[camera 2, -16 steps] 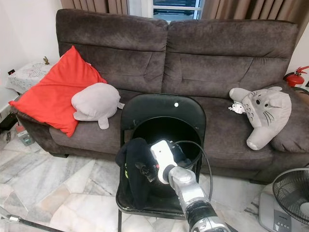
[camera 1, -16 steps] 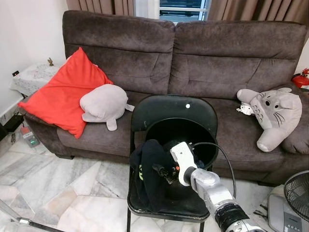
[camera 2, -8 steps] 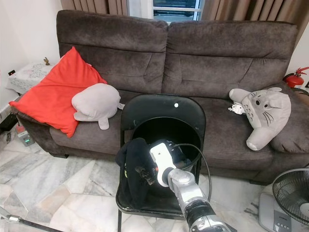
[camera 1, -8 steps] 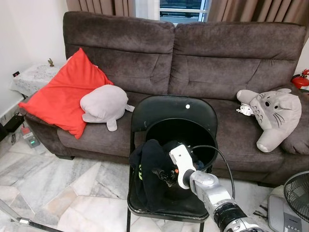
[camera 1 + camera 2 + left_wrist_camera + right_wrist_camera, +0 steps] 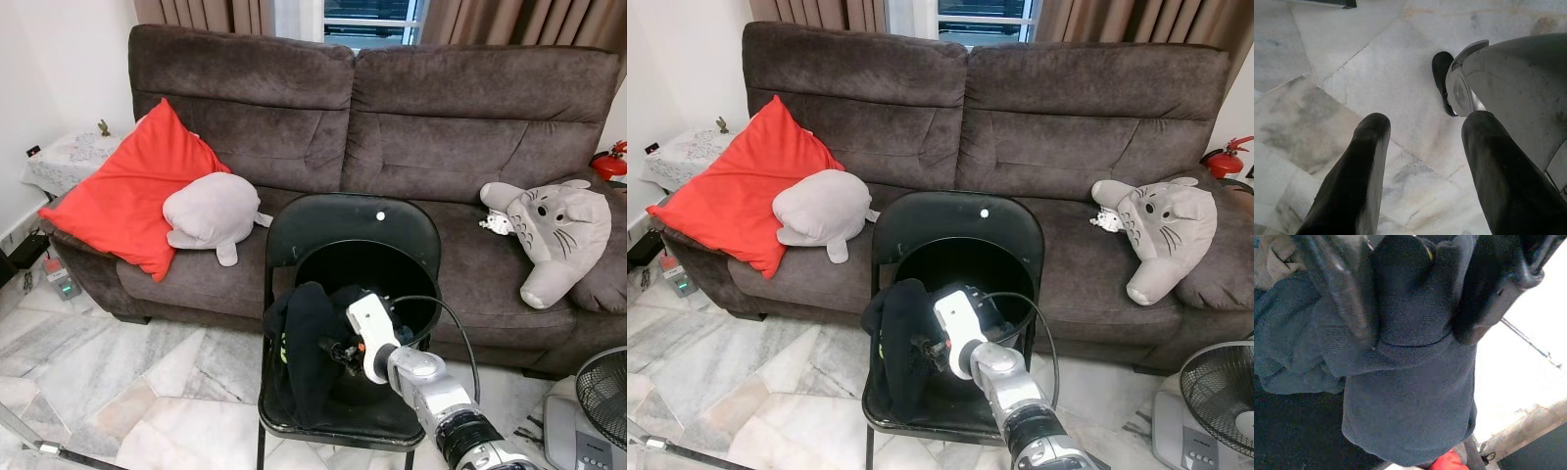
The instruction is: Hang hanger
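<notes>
Open around a fold of the dark garment — the right hand sits low in the centre of the head views, its two black fingers open on either side of a bunched ridge of cloth in the right wrist view. The garment is draped over the rim of the black bucket, which stands on the seat of the black folding chair in front of the brown sofa.

No hanger can be made out: if one is inside the cloth, it is hidden. Judgement — the step is securing and lifting the garment clear of the bucket.

To do it well: make the pinch firm on the thick fold, not a loose edge; lift straight up so the cloth does not drag the bucket off the seat; check for a hook before carrying.

Left hand hangs idle over the marble floor, fingers spread wide, holding nothing.
</notes>
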`<state>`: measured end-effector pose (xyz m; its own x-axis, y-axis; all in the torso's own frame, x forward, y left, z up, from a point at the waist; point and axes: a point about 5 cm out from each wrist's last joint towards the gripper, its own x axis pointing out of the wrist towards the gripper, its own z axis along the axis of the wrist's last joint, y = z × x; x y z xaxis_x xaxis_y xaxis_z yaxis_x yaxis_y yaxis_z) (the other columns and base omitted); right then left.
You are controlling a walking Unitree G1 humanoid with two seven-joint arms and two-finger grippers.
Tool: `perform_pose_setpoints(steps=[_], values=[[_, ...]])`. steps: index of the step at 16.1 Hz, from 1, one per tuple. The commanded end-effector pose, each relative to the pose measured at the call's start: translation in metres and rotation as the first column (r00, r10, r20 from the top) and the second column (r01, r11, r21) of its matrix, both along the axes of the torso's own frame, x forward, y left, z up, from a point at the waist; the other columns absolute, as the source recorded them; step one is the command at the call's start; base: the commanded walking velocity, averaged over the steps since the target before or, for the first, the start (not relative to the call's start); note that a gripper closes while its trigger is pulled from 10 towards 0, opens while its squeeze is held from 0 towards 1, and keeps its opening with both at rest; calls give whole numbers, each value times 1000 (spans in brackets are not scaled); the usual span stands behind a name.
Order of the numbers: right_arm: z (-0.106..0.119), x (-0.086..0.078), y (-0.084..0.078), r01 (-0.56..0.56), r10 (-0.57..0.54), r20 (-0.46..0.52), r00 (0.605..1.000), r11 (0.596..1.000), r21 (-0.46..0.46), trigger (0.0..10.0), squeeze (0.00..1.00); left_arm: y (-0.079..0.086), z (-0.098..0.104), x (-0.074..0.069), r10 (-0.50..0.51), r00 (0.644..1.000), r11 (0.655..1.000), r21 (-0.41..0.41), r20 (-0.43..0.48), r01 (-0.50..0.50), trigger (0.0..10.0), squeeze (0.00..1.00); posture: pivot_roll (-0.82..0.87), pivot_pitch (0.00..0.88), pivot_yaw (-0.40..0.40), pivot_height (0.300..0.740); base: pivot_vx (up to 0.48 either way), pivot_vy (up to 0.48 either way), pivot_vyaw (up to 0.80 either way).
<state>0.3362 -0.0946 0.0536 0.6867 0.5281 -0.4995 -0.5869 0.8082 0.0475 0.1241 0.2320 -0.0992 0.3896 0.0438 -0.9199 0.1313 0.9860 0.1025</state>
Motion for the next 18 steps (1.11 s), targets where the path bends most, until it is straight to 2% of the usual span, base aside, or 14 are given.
perform_pose_setpoints(steps=[1,15,18], values=[[0,0,1,0,0,-11,1000,1000,-1,0,0,4,-1,-6,10,1000,1000,2,-23,-10,10000,0,80,0,5,740,0,0,0],[7,6,-5,62,-63,35,997,998,25,0,0,1,-1,-5,9,1000,1000,-3,-20,-9,10000,0,73,0,-1,740,0,0,0],[18,12,-7,104,-110,96,989,992,68,0,0,0,-1,-5,10,1000,1000,-3,-18,-10,10000,0,67,0,-4,740,0,0,0]])
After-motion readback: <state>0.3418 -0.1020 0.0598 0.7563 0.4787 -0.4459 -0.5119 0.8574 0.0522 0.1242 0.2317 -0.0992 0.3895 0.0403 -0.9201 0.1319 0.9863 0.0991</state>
